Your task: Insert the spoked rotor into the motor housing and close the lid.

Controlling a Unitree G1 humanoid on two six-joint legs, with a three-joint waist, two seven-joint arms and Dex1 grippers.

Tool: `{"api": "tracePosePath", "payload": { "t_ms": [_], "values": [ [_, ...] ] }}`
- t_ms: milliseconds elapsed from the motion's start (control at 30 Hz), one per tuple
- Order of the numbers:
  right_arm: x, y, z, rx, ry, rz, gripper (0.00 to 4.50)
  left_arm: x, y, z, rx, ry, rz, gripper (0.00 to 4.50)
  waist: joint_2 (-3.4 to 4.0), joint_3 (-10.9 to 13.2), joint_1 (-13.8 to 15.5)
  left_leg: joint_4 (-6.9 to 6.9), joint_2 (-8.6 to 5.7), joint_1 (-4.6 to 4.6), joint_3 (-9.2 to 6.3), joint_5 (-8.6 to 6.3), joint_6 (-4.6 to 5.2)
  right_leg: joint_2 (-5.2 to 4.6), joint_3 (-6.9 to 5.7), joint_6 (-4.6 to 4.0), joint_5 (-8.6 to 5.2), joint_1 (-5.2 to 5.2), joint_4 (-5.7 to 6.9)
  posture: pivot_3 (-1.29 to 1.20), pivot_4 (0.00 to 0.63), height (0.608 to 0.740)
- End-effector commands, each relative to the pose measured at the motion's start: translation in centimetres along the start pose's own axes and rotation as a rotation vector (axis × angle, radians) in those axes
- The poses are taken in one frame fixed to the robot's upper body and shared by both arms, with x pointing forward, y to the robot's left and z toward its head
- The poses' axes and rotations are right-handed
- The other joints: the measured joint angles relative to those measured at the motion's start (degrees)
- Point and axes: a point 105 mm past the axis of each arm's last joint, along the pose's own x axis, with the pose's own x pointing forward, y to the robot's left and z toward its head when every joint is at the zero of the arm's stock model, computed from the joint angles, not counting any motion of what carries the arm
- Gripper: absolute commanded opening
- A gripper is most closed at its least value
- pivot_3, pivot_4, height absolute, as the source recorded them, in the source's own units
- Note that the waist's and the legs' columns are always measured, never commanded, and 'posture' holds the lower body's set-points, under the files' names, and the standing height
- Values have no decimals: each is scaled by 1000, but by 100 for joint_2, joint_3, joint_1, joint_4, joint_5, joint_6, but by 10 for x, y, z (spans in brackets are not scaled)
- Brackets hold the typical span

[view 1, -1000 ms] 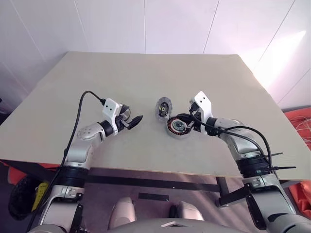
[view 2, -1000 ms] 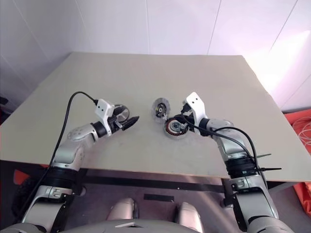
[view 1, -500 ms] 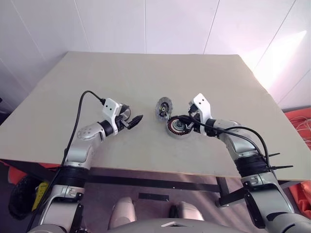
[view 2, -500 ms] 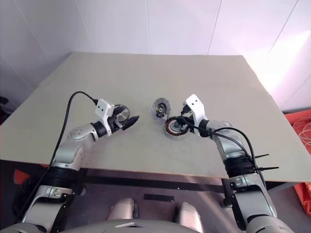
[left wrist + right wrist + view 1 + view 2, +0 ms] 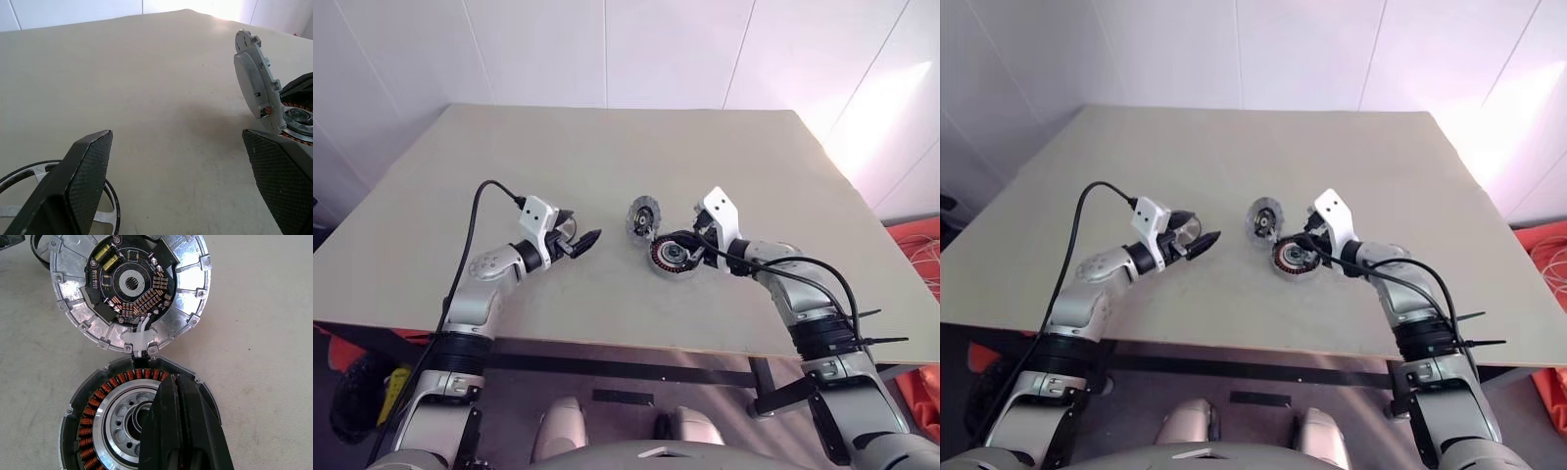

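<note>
Two grippers are hovering: the right gripper (image 5: pixel 183 431), pressed together, over the copper-wound round motor housing (image 5: pixel 105 416); the left gripper (image 5: pixel 183 181), spread, near the silvery spoked rotor (image 5: pixel 29 196).

Copper-brown windings ring the dark-rimmed motor housing (image 5: pixel 137 421); its silvery lid (image 5: pixel 129 289) bears a black board

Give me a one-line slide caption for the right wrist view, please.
Shut right gripper over the open motor housing, its hinged lid raised behind.
</note>
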Motion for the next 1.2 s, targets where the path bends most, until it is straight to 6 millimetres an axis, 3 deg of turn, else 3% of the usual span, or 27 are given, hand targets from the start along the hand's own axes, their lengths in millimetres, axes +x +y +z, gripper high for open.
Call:
{"api": "tracePosePath", "payload": {
  "t_ms": [33, 467, 1200],
  "values": [
    [-2, -3, 9, -21, -35, -14, 30, 1, 4, 15, 40, -42, 5, 4500, 0, 0, 0, 0, 0, 0, 0, 0, 0, 0, 0, 0, 0, 0, 0, 0, 0, 740],
    [2, -6, -2, -3, -25, -21, 30, 0, 5, 15, 44, -40, 7, 4500, 0, 0, -1, 0, 0, 1, 0, 0, 0, 0, 0, 0, 0, 1, 0, 0, 0, 740],
    [-7, -3, 12, -41, -57, -21, 30, -1, 8, 14, 46, -41, 20, 4500, 0, 0, 0, 0, 0, 0, 0, 0, 0, 0, 0, 0, 0, 1, 0, 0, 0, 740]
  ]
}}
